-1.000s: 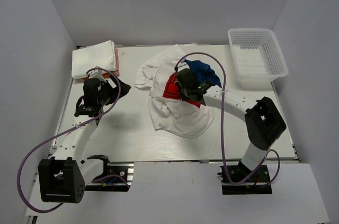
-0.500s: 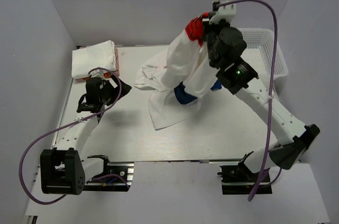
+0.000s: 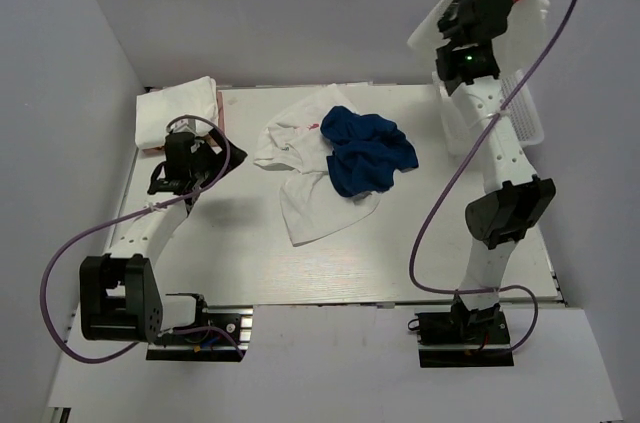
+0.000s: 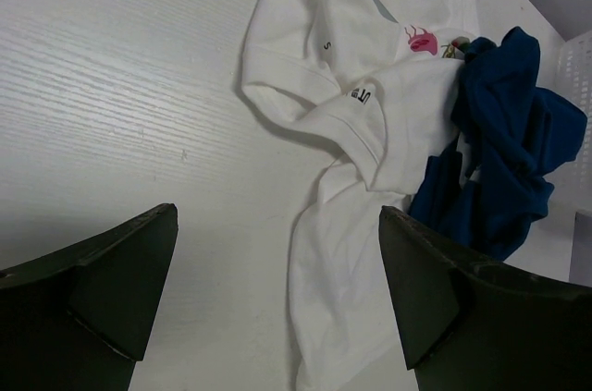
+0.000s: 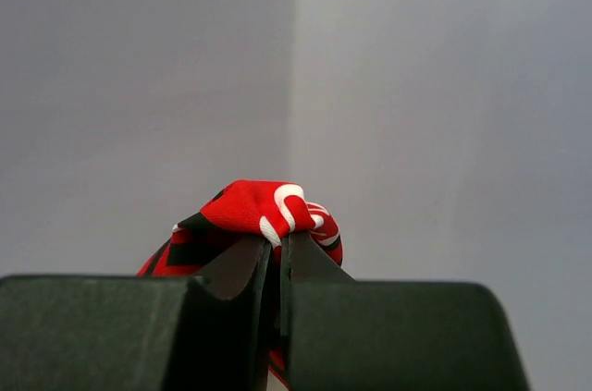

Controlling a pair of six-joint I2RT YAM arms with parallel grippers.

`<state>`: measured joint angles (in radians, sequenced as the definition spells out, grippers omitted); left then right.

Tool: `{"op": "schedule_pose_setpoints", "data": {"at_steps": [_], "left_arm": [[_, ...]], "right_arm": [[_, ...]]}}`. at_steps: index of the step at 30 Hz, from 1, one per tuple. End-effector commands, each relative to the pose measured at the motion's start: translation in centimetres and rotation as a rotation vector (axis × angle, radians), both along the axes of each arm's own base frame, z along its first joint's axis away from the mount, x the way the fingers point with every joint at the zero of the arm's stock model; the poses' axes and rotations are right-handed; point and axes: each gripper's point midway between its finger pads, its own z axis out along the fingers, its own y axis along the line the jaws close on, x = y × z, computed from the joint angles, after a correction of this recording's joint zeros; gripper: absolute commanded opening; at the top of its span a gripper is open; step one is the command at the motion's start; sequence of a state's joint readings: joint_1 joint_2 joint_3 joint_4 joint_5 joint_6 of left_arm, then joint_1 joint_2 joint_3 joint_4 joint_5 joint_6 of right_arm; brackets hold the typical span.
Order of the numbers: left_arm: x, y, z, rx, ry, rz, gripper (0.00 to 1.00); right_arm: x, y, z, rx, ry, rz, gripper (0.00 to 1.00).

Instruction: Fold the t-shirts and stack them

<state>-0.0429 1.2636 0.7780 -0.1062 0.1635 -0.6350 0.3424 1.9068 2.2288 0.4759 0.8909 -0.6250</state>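
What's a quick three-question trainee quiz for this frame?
1. True or false: the right fingers are shut on the red-print t-shirt, held high off the table.
2. What lies partly on the white t-shirt on the table? A basket; B blue t-shirt; C red-print t-shirt.
3. Fill in: the left fingers stand ___ above the table.
Key: 1 true; 2 B; 3 open.

There is a royal blue tee (image 3: pixel 368 151), a pink-printed white tee (image 4: pixel 314 30) and a red-printed tee (image 5: pixel 264 209).
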Motion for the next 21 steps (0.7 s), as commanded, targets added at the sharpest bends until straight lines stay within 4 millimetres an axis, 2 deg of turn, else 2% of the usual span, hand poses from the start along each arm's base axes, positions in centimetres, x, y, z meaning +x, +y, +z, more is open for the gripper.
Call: {"op": "schedule_pose_setpoints", "data": {"at_steps": [1,2,3,4,7,8,10,11,12,14,16,19,21], "left_arm": [[1.0,0.4,0.5,0.024,0.003,0.014,0.99],[1.7,0.5,1.1,0.028,-0.010,0.022,0.99],[1.5,0.5,0.5,0.029,0.012,0.022,0.99],[1.9,0.5,0.8,0.029,0.006,0.022,0.99],[2.2,0.5,0.3,0.030,0.022,0.021,0.99],[2.5,0.5,0.3,0.037,0.020,0.017,0.99],[3.0,0.6,0.8,0.042,0.017,0.024,0.99],[3.1,0.9,1.0,0.056,0.017,0.030,0.99],[3.1,0.9,0.6,0.057,0.026,0.030,0.99],[3.1,0.9,0.6,0.057,0.026,0.030,0.99],[3.3,0.9,1.0,0.056,0.017,0.030,0.99],[3.9,1.0,1.0,0.062,0.018,0.039,0.99],[4.1,1.0,0.9,0.062,0.021,0.039,0.99]], "right_arm": [[-2.7,-4.6,4.5,0.005,-0.177,-0.039,0.00],[-3.0,-5.2,4.8,0.001,-0.203,-0.049,0.00],[-2.5,-5.7,4.3,-0.017,-0.196,-0.054,0.00],[-2.5,-7.6,4.2,-0.017,-0.199,-0.093,0.00],[0.0,-9.8,2.4,-0.060,-0.126,-0.116,0.00],[2.4,-9.9,0.2,-0.095,-0.056,-0.099,0.00],[4.1,-9.9,-1.8,-0.098,-0.009,-0.070,0.00],[6.2,-10.3,-5.4,-0.108,0.081,-0.066,0.00],[7.0,-10.5,-6.8,-0.108,0.109,-0.056,0.00],[9.9,-11.2,-12.1,-0.073,0.200,-0.041,0.00],[11.1,-11.6,-14.1,-0.037,0.223,-0.021,0.00],[14.0,-10.9,-20.3,0.030,0.327,0.066,0.00],[15.0,-10.5,-22.9,0.069,0.359,0.122,0.00]]}}
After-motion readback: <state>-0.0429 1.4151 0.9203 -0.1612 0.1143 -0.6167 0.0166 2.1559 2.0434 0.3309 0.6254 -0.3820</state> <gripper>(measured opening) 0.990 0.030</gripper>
